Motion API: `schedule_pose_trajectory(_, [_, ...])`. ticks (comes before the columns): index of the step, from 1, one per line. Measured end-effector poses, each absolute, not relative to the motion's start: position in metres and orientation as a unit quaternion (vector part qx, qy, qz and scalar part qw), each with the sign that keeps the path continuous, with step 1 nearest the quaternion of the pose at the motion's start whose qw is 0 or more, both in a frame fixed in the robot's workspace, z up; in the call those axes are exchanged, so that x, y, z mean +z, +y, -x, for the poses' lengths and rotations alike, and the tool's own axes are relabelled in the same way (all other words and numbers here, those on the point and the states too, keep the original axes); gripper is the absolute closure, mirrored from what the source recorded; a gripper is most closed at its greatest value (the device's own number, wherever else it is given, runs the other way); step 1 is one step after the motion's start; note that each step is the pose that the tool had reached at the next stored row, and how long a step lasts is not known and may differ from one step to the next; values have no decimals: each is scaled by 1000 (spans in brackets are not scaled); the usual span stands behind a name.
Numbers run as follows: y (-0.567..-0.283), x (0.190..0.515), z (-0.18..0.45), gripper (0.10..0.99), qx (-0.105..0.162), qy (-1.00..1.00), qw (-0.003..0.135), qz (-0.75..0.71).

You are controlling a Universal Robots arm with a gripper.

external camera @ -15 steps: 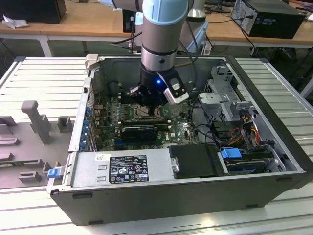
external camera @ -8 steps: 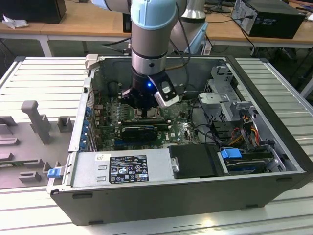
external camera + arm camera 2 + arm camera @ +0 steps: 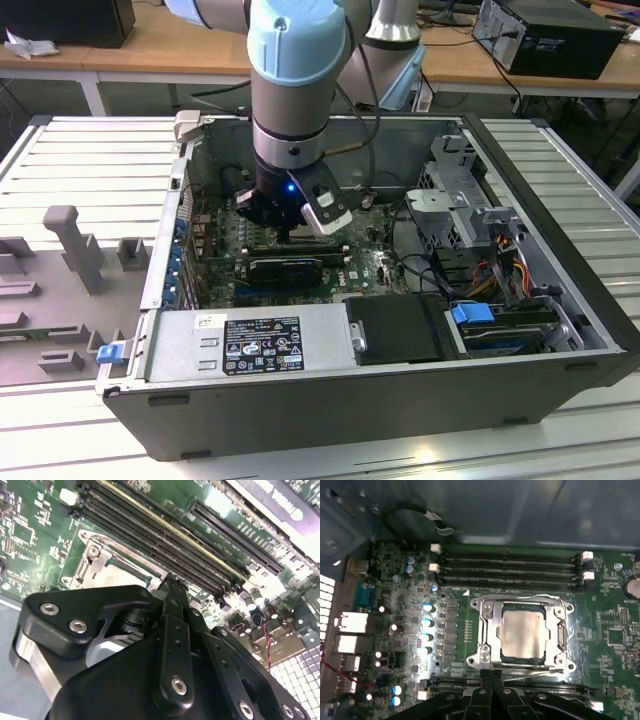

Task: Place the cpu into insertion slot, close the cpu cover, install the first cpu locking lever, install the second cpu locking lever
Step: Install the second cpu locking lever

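One shut, empty pincer (image 3: 492, 676) sits just beside the cpu (image 3: 522, 631) under its closed cpu cover (image 3: 489, 625).

Robotics lab or workshop, open computer case (image 3: 380, 400) on slatted metal bench (image 3: 90, 160), wooden desks (image 3: 180, 50) behind

the bearing surface is a pale grey ribbed table (image 3: 95, 150), its slats running across the exterior view. resting directly on it at centre is an open computer case (image 3: 330, 395), lying on its side with the interior facing up. toward the exterior view's left, just beside the case, a grey fixture tray (image 3: 40, 330) lies flat on the slats; it carries several grey blocks, one a taller upright post (image 3: 72, 240). slatted surface is exposed at the exterior view's right of the case and along the near edge. wooden desks (image 3: 150, 55) stand behind, apart from the table.
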State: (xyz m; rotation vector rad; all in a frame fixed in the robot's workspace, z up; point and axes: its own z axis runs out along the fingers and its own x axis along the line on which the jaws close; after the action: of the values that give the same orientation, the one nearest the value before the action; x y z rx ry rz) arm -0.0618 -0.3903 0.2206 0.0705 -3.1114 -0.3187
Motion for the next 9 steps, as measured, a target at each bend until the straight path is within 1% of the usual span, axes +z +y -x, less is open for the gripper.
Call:
schedule_pose_trajectory(4, [-392, 214, 63, 980, -107, -994, 6, -23])
schedule_pose_trajectory(9, [-401, 211, 69, 980, -124, -992, 6, -23])
